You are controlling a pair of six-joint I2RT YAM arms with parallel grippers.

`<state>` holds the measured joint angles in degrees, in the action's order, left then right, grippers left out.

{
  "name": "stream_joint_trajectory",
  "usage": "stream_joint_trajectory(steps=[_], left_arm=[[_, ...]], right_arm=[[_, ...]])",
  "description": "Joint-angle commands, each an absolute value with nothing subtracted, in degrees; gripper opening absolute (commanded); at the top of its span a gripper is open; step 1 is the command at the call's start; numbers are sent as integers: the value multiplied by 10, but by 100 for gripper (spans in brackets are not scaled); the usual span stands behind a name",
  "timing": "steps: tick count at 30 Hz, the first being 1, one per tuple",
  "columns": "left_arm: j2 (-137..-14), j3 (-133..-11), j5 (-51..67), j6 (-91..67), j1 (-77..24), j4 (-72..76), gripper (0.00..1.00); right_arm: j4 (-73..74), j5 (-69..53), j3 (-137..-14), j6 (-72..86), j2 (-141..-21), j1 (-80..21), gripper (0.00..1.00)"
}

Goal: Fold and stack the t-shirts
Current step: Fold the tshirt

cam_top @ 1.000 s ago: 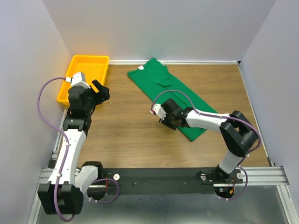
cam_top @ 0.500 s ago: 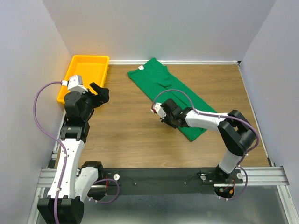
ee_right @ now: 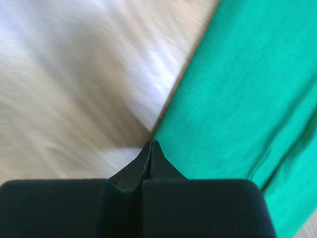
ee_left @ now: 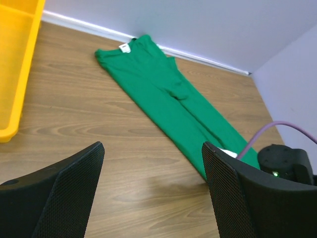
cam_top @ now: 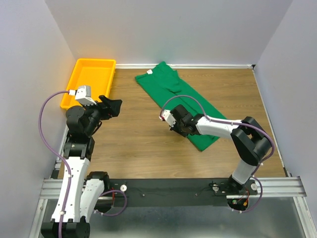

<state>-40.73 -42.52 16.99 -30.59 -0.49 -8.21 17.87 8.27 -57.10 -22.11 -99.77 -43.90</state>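
Right gripper [ee_right: 151,147], jaws shut, meets the left edge of the t-shirt [cam_top: 171,89] lying diagonally toward the table's [cam_top: 133,139] far edge; left gripper [ee_left: 152,148] gapes empty, farther off.

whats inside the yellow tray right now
Only bare yellow floor shows inside the tray. The left arm covers its near right corner, so anything lying there can't be seen.

No readable text or numbers, small white neck label [ee_left: 124,47] on green t-shirt [ee_left: 163,94], too small to read
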Motion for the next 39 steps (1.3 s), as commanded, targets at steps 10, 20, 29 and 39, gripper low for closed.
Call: stream_joint_trajectory(steps=[10,20,29,39], left_arm=[[-378,-404,264,-283,-4,-69,88],[-384,-402,372,-250,-28,-70,88],[-612,-505,78,-255,-547,-269,75],[-747,-509,-154,-320,-902,-347,75]], right_arm=[[242,-222,-735,-129,-1104,-548,34],[307,-371,-718,-275,-910,-296,100],[503,-464,-487,-736,-674,-92,100],[722,-431,-423,-1020,-654,-91,98]])
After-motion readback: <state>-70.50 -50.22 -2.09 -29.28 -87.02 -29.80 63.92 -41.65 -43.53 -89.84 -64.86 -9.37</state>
